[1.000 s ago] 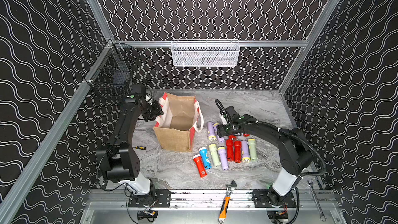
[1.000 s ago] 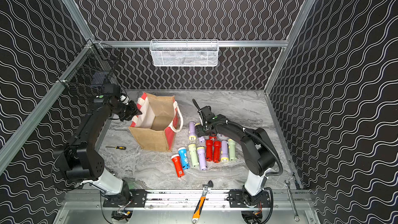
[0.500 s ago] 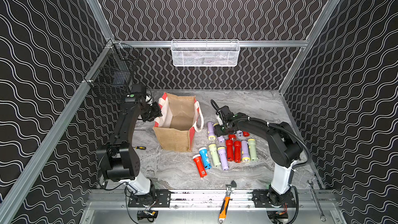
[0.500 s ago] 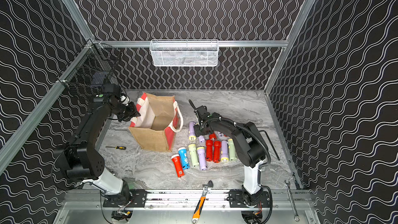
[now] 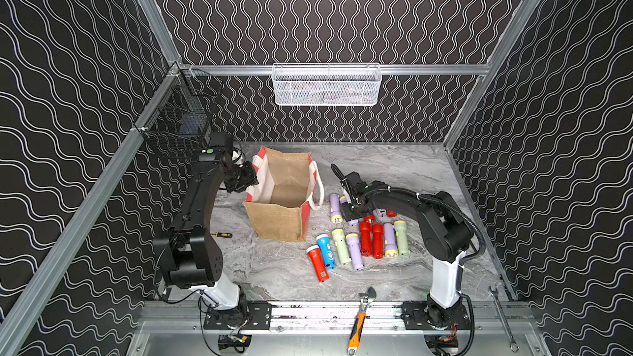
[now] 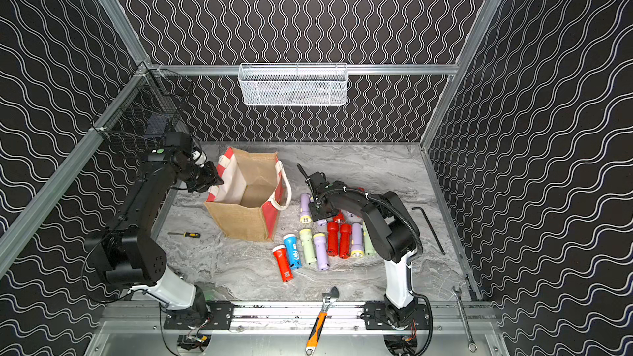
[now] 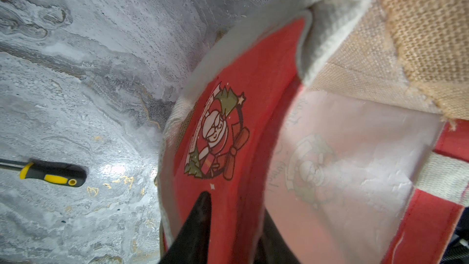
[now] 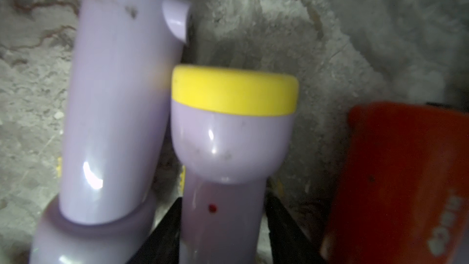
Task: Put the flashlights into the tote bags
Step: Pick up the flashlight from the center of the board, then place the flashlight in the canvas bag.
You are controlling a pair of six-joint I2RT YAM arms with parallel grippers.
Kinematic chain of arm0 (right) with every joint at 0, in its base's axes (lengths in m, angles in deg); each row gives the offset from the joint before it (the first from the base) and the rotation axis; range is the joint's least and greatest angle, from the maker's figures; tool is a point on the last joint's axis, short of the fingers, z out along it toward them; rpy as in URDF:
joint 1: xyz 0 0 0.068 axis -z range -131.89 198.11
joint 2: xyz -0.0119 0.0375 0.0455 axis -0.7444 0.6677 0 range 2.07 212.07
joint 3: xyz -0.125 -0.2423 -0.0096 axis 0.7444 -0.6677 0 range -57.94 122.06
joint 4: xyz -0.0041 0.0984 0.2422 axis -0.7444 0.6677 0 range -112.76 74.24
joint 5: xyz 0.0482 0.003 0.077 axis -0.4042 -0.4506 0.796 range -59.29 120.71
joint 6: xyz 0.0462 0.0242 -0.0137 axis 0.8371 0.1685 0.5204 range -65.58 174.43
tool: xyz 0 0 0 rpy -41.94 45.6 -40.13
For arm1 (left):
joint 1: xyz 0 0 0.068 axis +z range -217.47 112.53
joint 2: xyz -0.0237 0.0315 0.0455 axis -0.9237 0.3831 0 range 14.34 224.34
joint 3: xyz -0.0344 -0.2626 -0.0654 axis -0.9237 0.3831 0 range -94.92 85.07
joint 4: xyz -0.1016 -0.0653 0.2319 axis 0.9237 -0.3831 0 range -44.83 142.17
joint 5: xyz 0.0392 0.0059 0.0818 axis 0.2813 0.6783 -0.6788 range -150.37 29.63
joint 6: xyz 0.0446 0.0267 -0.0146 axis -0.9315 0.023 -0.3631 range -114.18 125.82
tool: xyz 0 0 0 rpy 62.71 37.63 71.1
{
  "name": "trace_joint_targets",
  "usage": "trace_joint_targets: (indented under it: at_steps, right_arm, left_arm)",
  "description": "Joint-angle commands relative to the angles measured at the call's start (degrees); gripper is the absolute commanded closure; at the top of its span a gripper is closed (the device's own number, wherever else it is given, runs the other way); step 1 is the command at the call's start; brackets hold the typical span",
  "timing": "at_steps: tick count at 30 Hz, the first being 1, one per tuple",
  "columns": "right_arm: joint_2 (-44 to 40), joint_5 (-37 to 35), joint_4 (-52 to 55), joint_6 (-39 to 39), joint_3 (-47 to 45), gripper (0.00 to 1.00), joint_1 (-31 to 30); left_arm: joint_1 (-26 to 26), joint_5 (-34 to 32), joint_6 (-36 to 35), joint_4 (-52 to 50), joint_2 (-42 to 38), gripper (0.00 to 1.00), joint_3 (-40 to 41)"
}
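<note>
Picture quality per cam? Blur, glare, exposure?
Right wrist view: dim, soft; glare spots on the yellow-rimmed lilac flashlight, red flashlight blurred. Left wrist view: tote bag soft near the lens, glare on the table by the screwdriver. Both top views: sharp, evenly lit.

I worked in a robot test cell, a lab rig rather than any home. Wavy-patterned black panels (image 5: 325, 11) walled me in on three sides, framed by aluminium bars (image 5: 428, 69). My left arm (image 5: 195, 220) and right arm (image 5: 442, 234) stood bolted to a metal rail (image 5: 308, 315) fronting a marble-look counter (image 5: 394, 166). An adjustable wrench (image 5: 360, 316) and a spanner (image 5: 501, 318) lay at that rail, with cables (image 5: 471, 323) trailing beneath.
</note>
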Motion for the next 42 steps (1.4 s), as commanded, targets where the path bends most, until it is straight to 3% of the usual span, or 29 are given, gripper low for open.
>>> trace_joint_targets:
  at_steps: [1, 14, 18, 23, 35, 42]
  right_arm:
    - [0.7, -0.9, 1.4, 0.3, 0.5, 0.57, -0.1]
    - [-7.2, -3.3, 3.6, 0.9, 3.4, 0.81, -0.1]
    - [-10.7, -3.7, 4.4, 1.2, 5.5, 0.87, -0.1]
    - [-15.6, -1.4, 4.6, 1.2, 9.4, 0.88, -0.1]
    - [-21.0, 12.3, 3.7, 3.3, 21.2, 0.87, -2.4]
    - [-13.6, 19.7, 0.0, 7.3, 30.6, 0.87, -7.7]
  left_arm:
    - [0.0, -0.3, -1.4, 0.4, 0.1, 0.71, -0.5]
    - [-0.1, 0.6, -3.3, 0.4, 0.9, 0.69, -1.4]
    - [-0.1, 1.0, -3.5, 1.3, 1.4, 0.74, -0.6]
    - [0.0, 1.8, -3.9, 2.7, 0.8, 0.99, 0.6]
    - [0.0, 8.1, -2.7, 7.0, -0.3, 1.0, 4.2]
    - [0.1, 10.3, -1.3, 9.1, -1.8, 1.0, 6.2]
